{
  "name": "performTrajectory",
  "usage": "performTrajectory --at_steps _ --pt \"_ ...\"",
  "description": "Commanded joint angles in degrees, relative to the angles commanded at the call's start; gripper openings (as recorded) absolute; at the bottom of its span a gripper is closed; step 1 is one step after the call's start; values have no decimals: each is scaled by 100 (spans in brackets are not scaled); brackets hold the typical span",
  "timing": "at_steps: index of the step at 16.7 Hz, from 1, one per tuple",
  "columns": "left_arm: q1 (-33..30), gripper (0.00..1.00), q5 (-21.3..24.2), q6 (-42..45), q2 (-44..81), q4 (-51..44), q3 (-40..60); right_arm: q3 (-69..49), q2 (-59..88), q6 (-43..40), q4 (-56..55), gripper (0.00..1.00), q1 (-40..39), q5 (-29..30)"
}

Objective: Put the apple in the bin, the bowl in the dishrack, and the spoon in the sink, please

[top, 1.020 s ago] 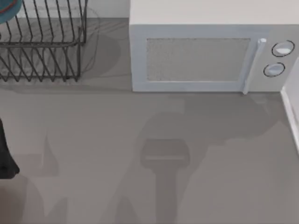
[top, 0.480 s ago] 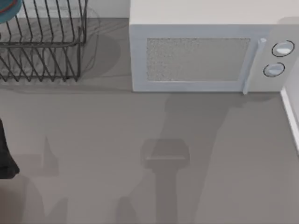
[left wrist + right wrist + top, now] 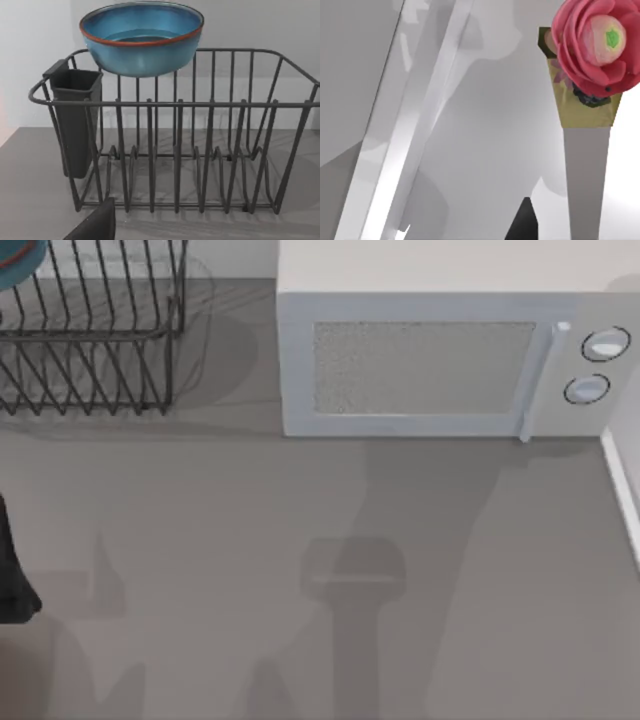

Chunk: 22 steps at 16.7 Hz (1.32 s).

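Bowl (image 3: 142,37): wide, round, glossy glaze, blue-teal inside and out with a thin reddish-brown rim. In the left wrist view it sits at the top of the dishrack (image 3: 200,150), above the rear rail; whether it rests on the wires or hangs clear of them cannot be told. In the top view a sliver of the bowl (image 3: 18,260) shows at the far left corner, over the dishrack (image 3: 95,335).

Dishrack: dark thin metal wire, rectangular frame, rows of upright prongs, open floor. A dark, boxy cutlery holder (image 3: 75,120) hangs on one end of the frame.

Left gripper: only a dark finger tip (image 3: 97,225) shows in the left wrist view, near the rack's front; how far open it is cannot be told, and nothing is seen in its hold.

Around: smooth grey table (image 3: 200,540); pale boxy microwave (image 3: 440,350) just right of the rack, speckled door, two round knobs.

Right wrist view: pink, many-petalled flower (image 3: 597,45) on a tan wrap, before pale flat panels.
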State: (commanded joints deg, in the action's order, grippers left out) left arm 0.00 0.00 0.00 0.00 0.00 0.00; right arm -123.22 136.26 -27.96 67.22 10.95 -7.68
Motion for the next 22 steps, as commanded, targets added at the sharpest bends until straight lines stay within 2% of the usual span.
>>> performTrajectory --at_steps 4,8,21,22 --pt "0 100 0 0 0 0 0 480 117 32 -614 0 -16 6" --pt "0 100 0 0 0 0 0 526 132 35 -665 0 -16 7" --pt "0 100 0 0 0 0 0 526 132 35 -665 98 -16 7" --pt "0 100 0 0 0 0 0 526 132 35 -665 100 -16 7"
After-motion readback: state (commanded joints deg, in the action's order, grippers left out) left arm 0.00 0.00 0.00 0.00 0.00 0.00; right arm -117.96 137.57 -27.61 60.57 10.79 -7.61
